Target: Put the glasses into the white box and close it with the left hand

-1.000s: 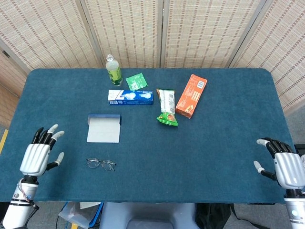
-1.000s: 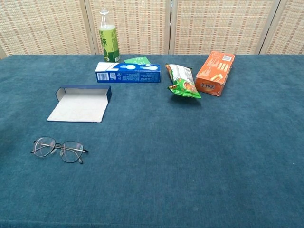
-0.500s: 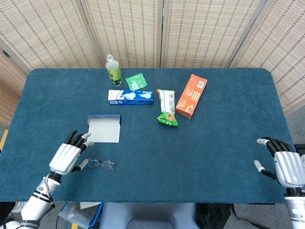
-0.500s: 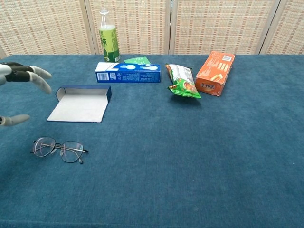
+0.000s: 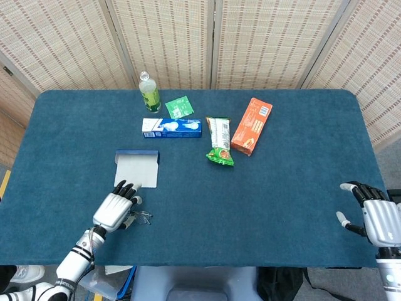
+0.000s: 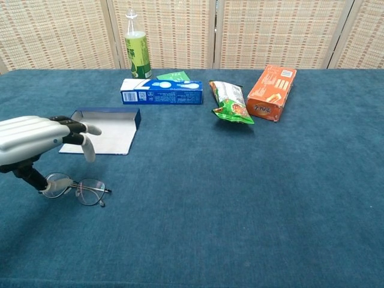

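Note:
The thin wire-framed glasses lie flat on the blue tablecloth near the front left. Only their right lens shows in the head view. The white box lies open just behind them, with its blue-edged lid folded back. My left hand hovers above the left lens of the glasses, fingers stretched out towards the box and thumb down beside the lens; it holds nothing. My right hand hovers above the table's front right edge with its fingers apart, far from both things.
Along the back stand a green bottle, a green packet, a blue toothpaste carton, a snack bag and an orange carton. Woven screens close off the far side.
My left hand has swung in from the left table edge, rightwards and over the glasses, now covering their left lens. The right hand, glasses and box have stayed put.

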